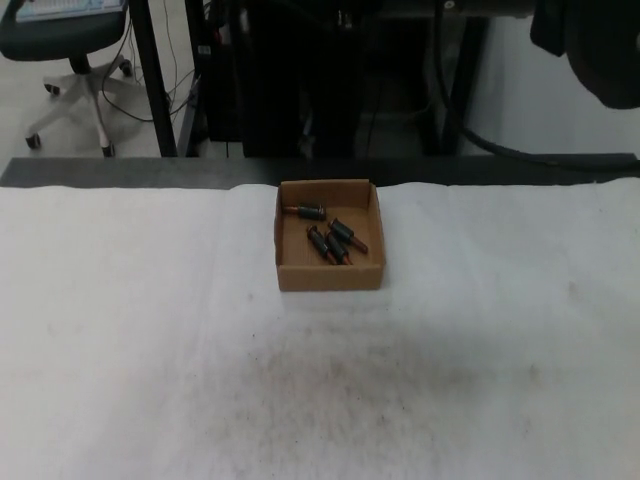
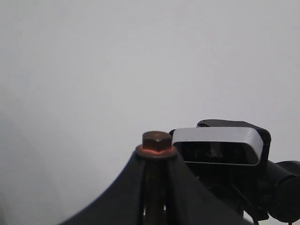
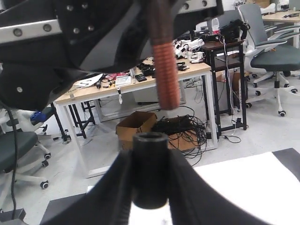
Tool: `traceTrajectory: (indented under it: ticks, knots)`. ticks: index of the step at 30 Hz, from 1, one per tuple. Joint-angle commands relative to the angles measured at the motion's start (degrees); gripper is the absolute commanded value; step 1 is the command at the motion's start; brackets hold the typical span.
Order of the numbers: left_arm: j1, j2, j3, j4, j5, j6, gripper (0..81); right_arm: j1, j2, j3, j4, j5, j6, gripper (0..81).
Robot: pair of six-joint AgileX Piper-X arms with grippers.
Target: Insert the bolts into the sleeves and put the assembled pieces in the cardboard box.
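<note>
While the left jaws are clamped on a bolt (image 2: 157, 142) just under its hex head, the right jaws grip a black sleeve (image 3: 150, 168) around its body, open mouth facing the bolt. Threaded shank (image 3: 165, 75) and sleeve bore run nearly along the same line. The tip is near the mouth but not in, and looks slightly off-axis. My read: a small sideways correction, then close along the shared axis; either arm can do it. Cardboard box (image 1: 330, 280) sits at 12 o'clock from counter (image 1: 120, 330) centre, with four assembled pieces (image 1: 330, 243) inside, one at the box's 10 o'clock.
</note>
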Motion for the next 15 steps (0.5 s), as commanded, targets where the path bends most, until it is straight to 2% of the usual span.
traceTrajectory:
  ticks: [1, 7, 15]
  knots:
    - [-0.1, 1.5, -0.4, -1.2, 0.6, 0.4, 0.2, -0.2, -0.5, -0.4, -1.0, -0.2, -0.9, 0.8]
    - [-0.1, 5.4, -0.4, -5.5, 0.6, 0.8, 0.2, -0.6, -0.5, 4.2, -2.5, 1.0, -1.3, 0.8]
    - [-0.1, 9.7, -0.4, -6.9, 0.8, 0.8, 0.2, -4.8, -0.5, 8.6, -12.3, 5.4, -1.3, 0.8]
